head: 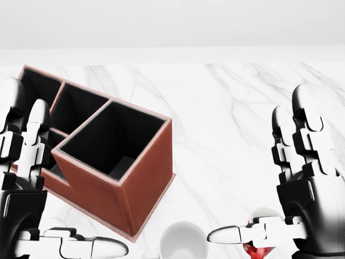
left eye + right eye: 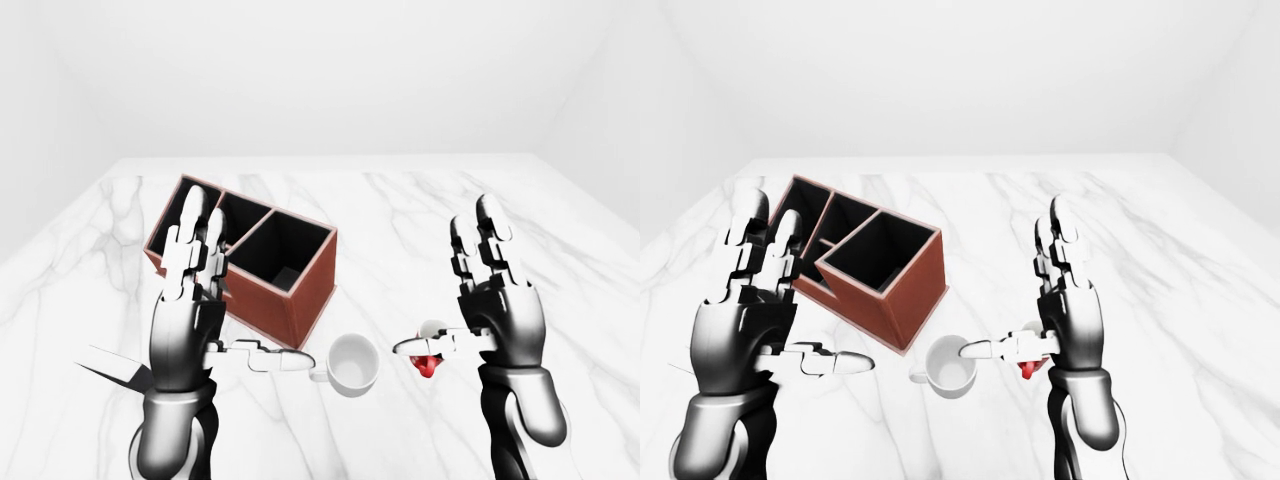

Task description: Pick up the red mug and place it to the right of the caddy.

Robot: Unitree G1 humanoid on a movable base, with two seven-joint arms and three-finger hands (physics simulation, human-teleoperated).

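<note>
The red mug (image 2: 428,365) shows as a small red shape with a pale top, low in the left-eye view and mostly hidden behind my right thumb. My right hand (image 2: 445,285) is open above it, fingers upright and thumb pointing left, holding nothing. The caddy (image 2: 285,312), a red-brown box with several dark compartments, stands left of centre on the marble table (image 2: 400,215). In front of the caddy's left part my left hand (image 2: 225,300) is also open and holds nothing. In the head view the mug (image 1: 259,250) sits at the bottom edge.
A white mug (image 2: 353,363) stands upright between my two thumbs, just below the caddy's near corner. A flat grey shape (image 2: 108,362) lies by my left forearm. Marble stretches on to the right of the caddy, up to a pale wall.
</note>
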